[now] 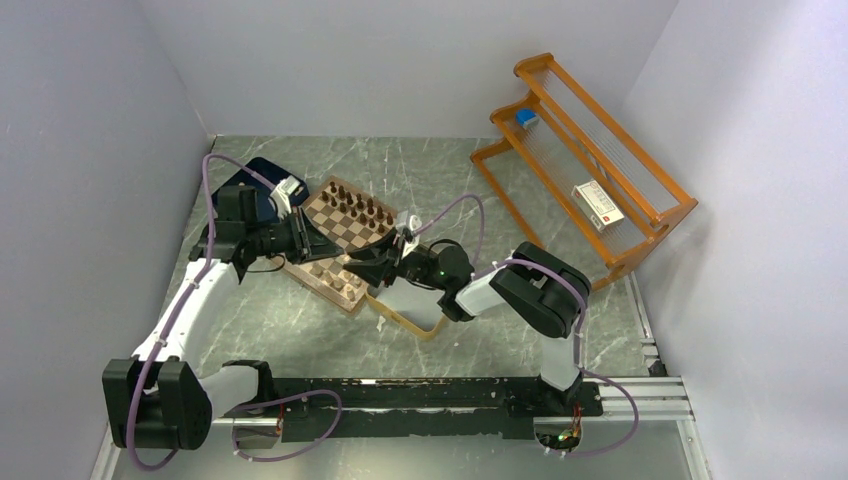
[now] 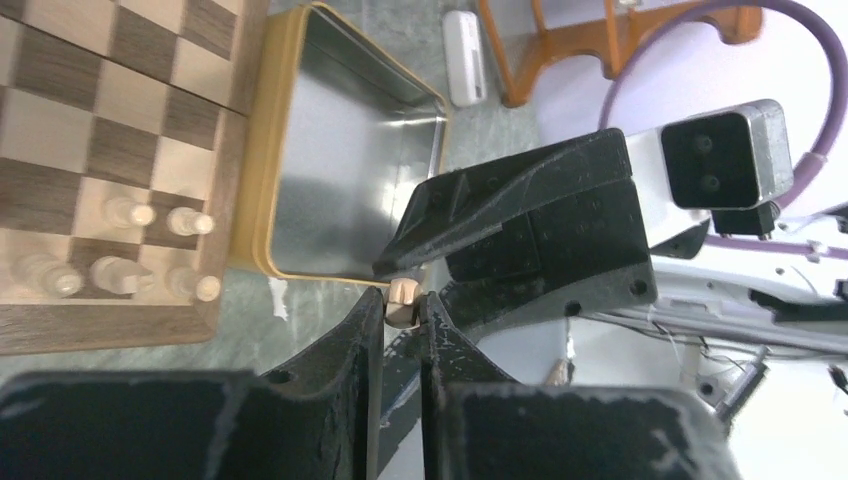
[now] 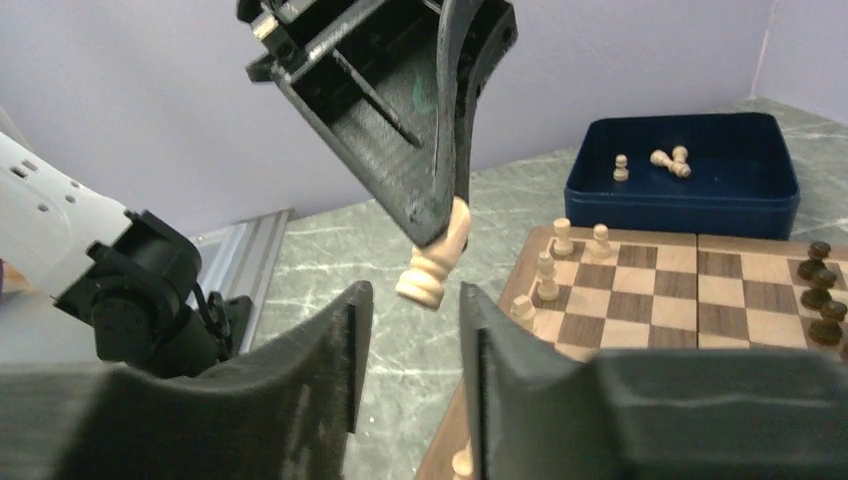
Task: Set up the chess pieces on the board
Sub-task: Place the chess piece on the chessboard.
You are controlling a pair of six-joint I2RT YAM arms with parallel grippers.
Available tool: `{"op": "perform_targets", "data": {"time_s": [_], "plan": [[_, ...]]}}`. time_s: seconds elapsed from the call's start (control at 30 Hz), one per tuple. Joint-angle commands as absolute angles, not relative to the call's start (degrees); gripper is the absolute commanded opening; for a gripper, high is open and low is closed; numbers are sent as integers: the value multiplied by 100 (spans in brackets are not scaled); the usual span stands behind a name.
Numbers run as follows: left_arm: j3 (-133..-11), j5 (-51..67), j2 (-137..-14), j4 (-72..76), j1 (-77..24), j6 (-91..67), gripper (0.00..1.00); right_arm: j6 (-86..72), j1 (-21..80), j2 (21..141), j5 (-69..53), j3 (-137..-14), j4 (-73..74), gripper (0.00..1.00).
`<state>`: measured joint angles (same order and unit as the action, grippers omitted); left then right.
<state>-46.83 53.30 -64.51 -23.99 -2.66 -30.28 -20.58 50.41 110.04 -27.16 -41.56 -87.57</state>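
Left tool clamped shut on pale chess piece, midair near board. Right tool slightly parted, tips flanking piece, no grip.

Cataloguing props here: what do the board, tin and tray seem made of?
Board: wood, satin; grain shows in the squares. Tin: bare metal, dull sheen, gold-coloured rim. Tray: navy, matte; probably plastic, though painted metal is possible.

The board is checked light and dark brown inside a brown rim, with a pale tan chess piece and dark brown chess pieces, a navy tray, a silver gold-rimmed tin and a grey-green veined table.
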Motion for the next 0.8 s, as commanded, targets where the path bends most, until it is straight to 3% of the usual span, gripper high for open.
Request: {"op": "perform_targets", "data": {"time_s": [0.0,0.07,0.2,0.23,0.27,0.5,0.77], "plan": [[-5150,4487,-6241,-2756,-290,-2668,5,-2043,5026,10971,-2483,-3951,-10000,52],[-5483,3740,-6141,-3206,-290,-2351,5,-2091,5026,10907,-2399,-3833,-9944,67],[-5899,2274,-5986,-3541,-290,-2010,5,-2189,5024,10761,-2388,-3597,-9920,77],[-5980,1968,-5966,-3576,-290,-1932,5,-2215,5021,10711,-2385,-3543,-9885,93],[-6031,1697,-5954,-3587,-290,-1894,5,-2243,5019,10661,-2378,-3492,-9845,99],[-6114,-72,-6200,-3399,-290,-1615,5,-2378,5014,10111,-2219,-3279,-8990,100],[-5982,-1219,-6852,-2951,-290,-1479,5,-1931,5016,8785,-1709,-3501,-5949,100]]}}
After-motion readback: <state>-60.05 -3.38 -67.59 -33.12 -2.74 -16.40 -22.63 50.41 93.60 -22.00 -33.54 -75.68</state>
